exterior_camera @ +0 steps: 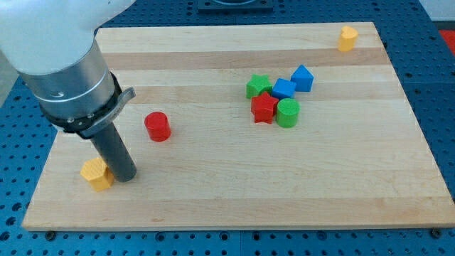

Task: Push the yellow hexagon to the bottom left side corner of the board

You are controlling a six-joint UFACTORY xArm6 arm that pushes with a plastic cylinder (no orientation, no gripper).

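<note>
My tip (125, 177) touches the yellow hexagon (96, 173) from its 3 o'clock side, near the bench's (213, 206) bottom-left corner. No hand exists here. Final nudge: push toward 8 o'clock.

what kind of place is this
Probably a robotics lab bench: a wooden board on a blue perforated table, small blocks like the yellow hexagon by my tip, and a clustered red star.

2 yellow blocks (96, 174) (347, 38), 2 red (157, 126) (264, 108), 2 green (257, 87) (288, 112), 2 blue (284, 88) (302, 77), pale wood board (213, 192)
</note>
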